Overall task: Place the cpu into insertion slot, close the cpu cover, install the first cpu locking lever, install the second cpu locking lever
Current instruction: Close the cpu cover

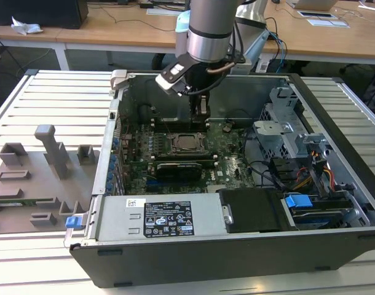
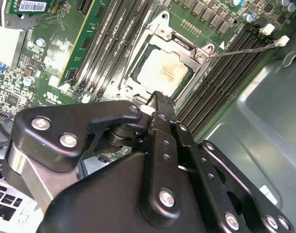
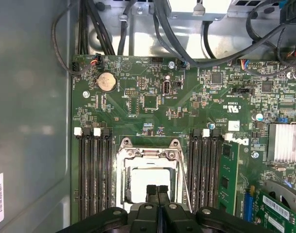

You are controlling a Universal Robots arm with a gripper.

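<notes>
A slatted table (image 1: 58, 92) carries the open computer case (image 1: 236, 258). We see the gripper (image 3: 156, 190), pressed together, hovering just above the cpu (image 2: 162, 68), framed by the flat cpu cover (image 3: 149, 158)

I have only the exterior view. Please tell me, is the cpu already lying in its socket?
Observer: Yes. In the second wrist view the cpu lies flat in the socket.
Operator: Is the cpu cover down?
Observer: In the first wrist view the cpu cover lies around the cpu's pale top.
Operator: And the levers?
Observer: One thin lever sticks out from the socket's corner, across the memory slots.
</notes>
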